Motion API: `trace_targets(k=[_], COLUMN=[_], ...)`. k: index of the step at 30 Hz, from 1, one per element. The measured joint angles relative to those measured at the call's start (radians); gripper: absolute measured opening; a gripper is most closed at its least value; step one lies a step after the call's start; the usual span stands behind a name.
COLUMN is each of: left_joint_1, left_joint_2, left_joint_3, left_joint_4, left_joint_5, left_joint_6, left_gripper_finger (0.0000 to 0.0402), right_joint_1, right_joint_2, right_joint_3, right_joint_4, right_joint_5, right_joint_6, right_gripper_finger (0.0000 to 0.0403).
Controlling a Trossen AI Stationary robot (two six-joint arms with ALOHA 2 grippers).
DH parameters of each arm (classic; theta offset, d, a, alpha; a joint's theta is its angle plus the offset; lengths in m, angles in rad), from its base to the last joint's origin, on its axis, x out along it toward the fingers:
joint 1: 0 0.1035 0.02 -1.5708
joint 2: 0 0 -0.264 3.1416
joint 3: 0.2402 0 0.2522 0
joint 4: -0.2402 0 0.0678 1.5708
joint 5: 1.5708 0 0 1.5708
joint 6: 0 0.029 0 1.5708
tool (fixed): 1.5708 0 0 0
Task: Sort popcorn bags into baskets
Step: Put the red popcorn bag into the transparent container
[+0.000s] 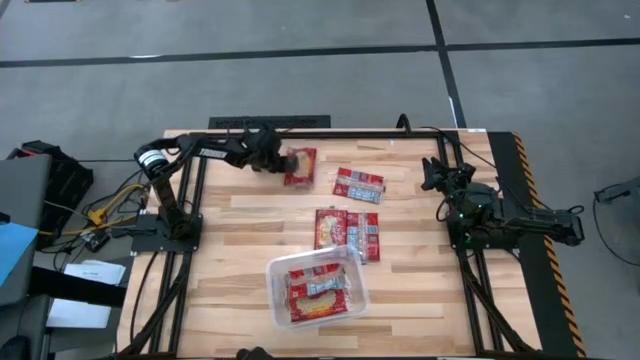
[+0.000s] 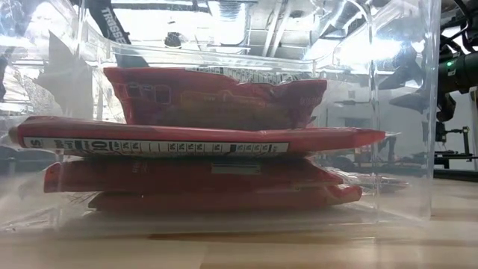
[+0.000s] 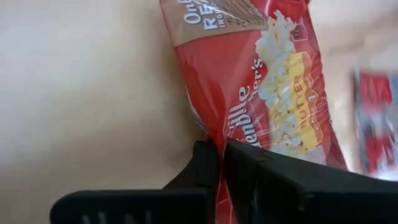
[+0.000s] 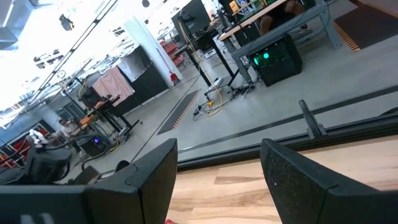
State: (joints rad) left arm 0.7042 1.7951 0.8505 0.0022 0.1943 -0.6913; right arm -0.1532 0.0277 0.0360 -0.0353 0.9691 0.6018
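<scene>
The fingers of my left gripper are clenched on the edge of a flat red popcorn packet with a yellow popcorn picture, which sits at the far side of the light wooden counter, well apart from the clear rectangular plastic bin near the front edge. I judge this to be the lift-and-carry step. The pinch is only on the packet's rim, so I would raise it slowly, keep the wrist level so the packet hangs without swinging, cross above the 3 loose red packets, 2 with white and blue label panels showing, lying mid-counter, and let go low over the bin, since the stack inside already stands tall.

My right gripper waits at the right side of the counter, its fingers spread with nothing between them.

From the left wrist view I cannot tell whether the held packet has left the counter or rests on it. The low view shows about 4 stacked red packets in the bin, but the exact count is unclear through the glare. The packet's far end is cut off.
</scene>
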Motion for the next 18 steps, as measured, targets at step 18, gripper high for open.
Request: trace_targets(k=[18], left_joint_1=[-0.170], left_joint_2=[-0.532], left_joint_3=[0.000], left_joint_4=[-0.028], left_joint_5=[0.220], left_joint_6=[0.028], left_gripper_finger=[0.0000], right_joint_1=[0.000], right_joint_2=[0.000], right_joint_3=[0.000], right_joint_4=[-0.001], right_joint_5=[0.001], right_joint_6=[-0.005], right_gripper_finger=[0.0255])
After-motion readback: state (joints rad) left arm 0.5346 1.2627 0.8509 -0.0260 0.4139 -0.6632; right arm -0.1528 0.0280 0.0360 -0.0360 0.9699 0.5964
